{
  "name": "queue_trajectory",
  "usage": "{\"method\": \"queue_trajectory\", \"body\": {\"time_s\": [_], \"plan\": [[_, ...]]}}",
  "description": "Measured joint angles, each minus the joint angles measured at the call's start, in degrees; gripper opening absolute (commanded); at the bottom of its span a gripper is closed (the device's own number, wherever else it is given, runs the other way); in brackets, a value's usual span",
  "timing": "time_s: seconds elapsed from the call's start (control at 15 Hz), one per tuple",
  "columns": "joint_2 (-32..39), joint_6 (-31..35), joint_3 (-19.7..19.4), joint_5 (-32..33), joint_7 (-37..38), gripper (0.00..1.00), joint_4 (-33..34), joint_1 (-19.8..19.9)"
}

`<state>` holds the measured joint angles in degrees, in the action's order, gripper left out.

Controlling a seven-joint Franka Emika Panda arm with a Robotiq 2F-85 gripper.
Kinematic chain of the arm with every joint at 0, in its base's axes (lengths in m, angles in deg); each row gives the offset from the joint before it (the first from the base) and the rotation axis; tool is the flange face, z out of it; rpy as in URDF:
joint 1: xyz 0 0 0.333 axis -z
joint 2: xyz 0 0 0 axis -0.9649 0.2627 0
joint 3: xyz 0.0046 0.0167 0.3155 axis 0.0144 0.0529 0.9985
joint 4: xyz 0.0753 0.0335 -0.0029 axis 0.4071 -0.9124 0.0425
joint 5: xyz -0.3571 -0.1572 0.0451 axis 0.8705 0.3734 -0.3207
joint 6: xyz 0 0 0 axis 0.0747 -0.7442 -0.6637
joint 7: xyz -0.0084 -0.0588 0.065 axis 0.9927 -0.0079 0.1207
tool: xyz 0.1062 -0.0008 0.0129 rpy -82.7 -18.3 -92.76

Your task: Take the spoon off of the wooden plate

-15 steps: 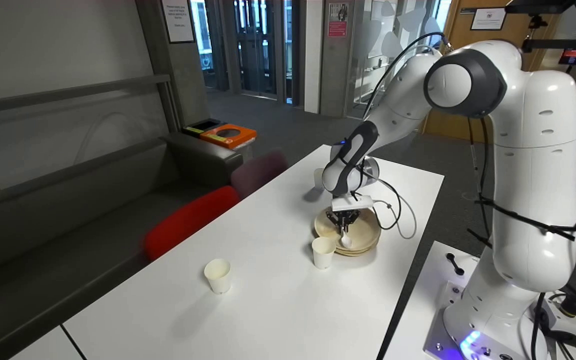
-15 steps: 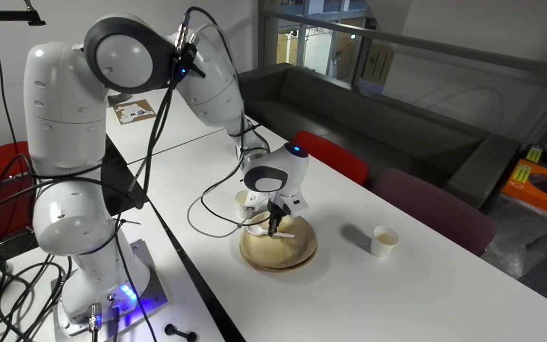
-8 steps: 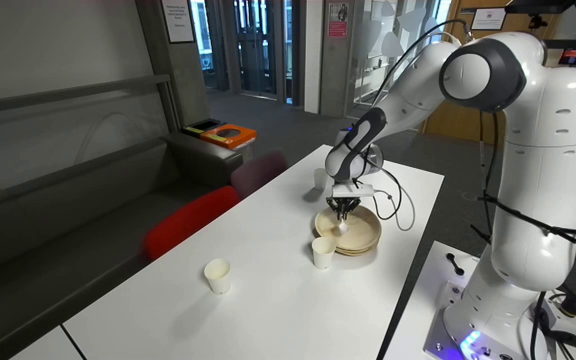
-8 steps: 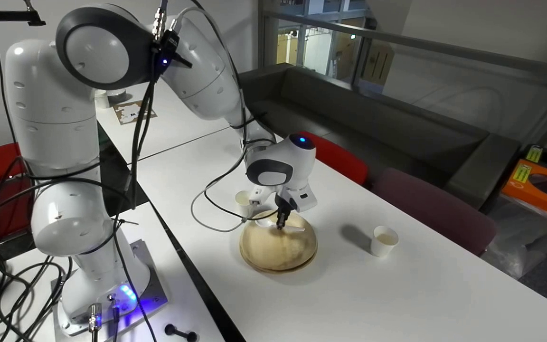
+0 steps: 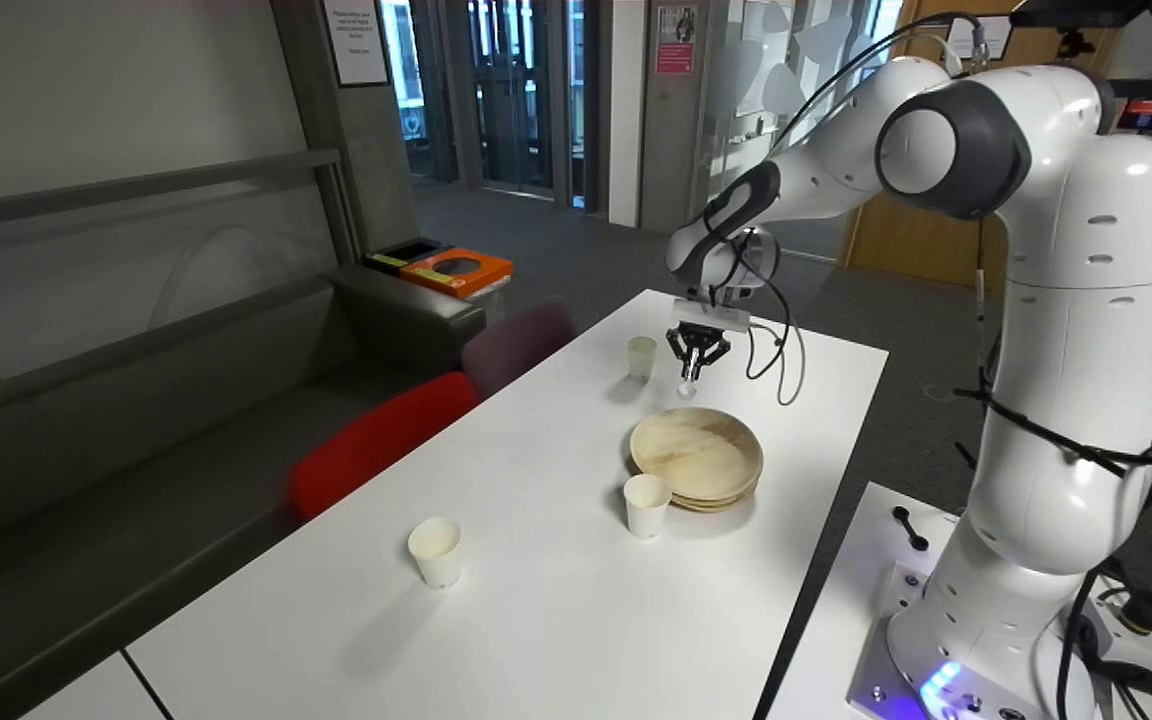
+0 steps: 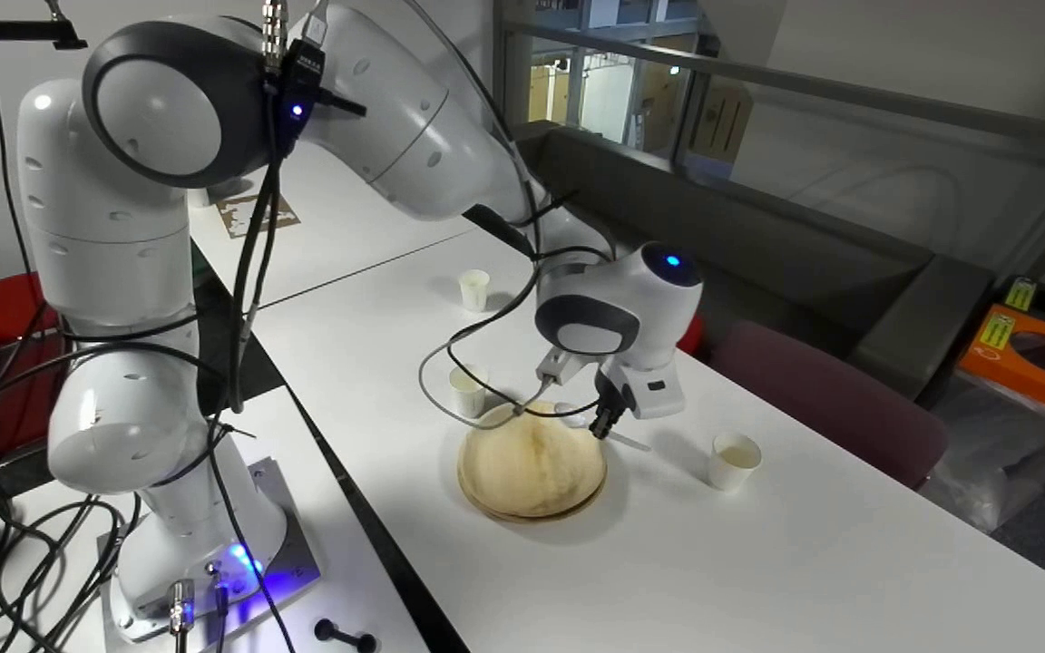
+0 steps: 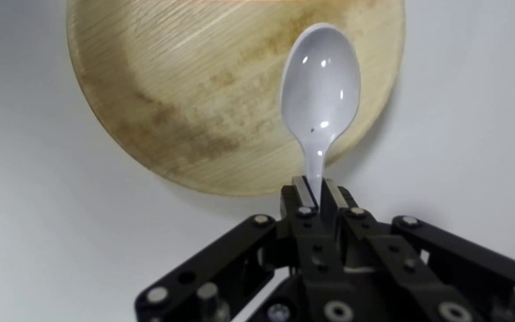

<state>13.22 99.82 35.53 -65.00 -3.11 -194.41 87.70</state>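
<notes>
My tool [image 7: 315, 188] clamps the white spoon [image 7: 321, 98] by its handle; in wrist view its scoop overlaps the wooden plate [image 7: 168, 147], so I should move clear before lowering.

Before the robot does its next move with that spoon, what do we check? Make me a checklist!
1. The pincer is shut on the spoon: ok, the wrist view shows it.
2. The spoon is off the wooden plate: ok, an exterior view shows a gap between them.
3. No part of the spoon is over the wooden plate: cannot tell, they overlap in the wrist view.
4. The spoon is down on the table: not ok, the pincer holds it.
5. Three cups stand upright: ok in both exterior views.
</notes>
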Motion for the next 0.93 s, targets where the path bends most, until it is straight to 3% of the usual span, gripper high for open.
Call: {"method": "queue_trajectory", "body": {"time_s": [0.6, 0.8, 0.93], "plan": [[17.72, -10.86, -3.11, -3.6, 10.4, 0.04, 21.94, 8.58], [24.33, -14.48, -3.14, -3.79, 13.32, 0.09, 29.75, 11.41], [28.12, -17.81, -3.07, -3.77, 13.44, 0.02, 34.72, 12.57]]}}
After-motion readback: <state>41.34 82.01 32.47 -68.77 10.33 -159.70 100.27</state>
